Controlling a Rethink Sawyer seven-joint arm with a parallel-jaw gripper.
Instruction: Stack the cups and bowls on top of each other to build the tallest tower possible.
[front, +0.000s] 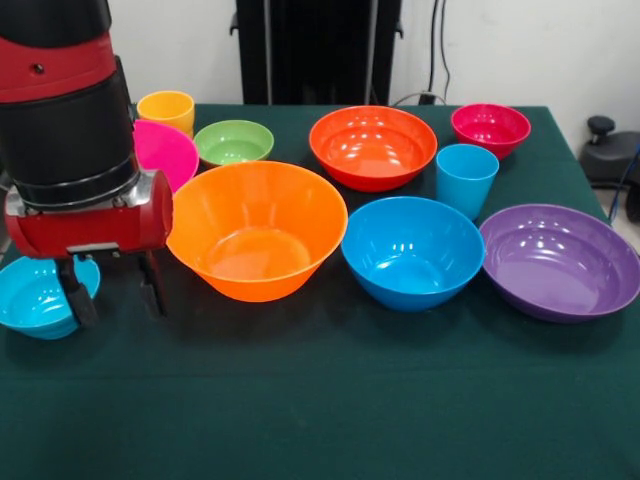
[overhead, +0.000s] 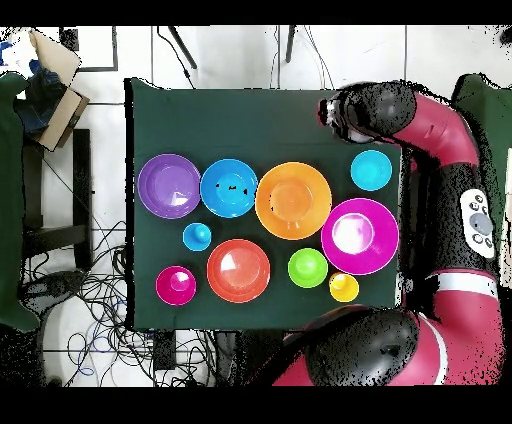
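My gripper (front: 113, 290) hangs open and empty well above the cloth. Its left finger (front: 78, 296) is nearer the front camera than the small teal bowl (front: 35, 295) (overhead: 371, 170), and the large orange bowl (front: 255, 230) (overhead: 293, 200) is just to its right. The pink bowl (front: 163, 150) (overhead: 359, 236) sits partly hidden behind the arm. The yellow cup (front: 167, 108) (overhead: 343, 287) and the light blue cup (front: 466, 178) (overhead: 197, 237) stand upright. The green (front: 233, 142), red-orange (front: 372, 147), magenta (front: 490, 128), blue (front: 412, 250) and purple (front: 558, 260) bowls each stand alone, with nothing nested.
A dark green cloth (front: 320, 400) covers the table. In the overhead view the arm's wrist (overhead: 350, 110) covers the fingers, near the table's top right corner. Cables and a cardboard box (overhead: 55, 75) lie on the floor beside the table.
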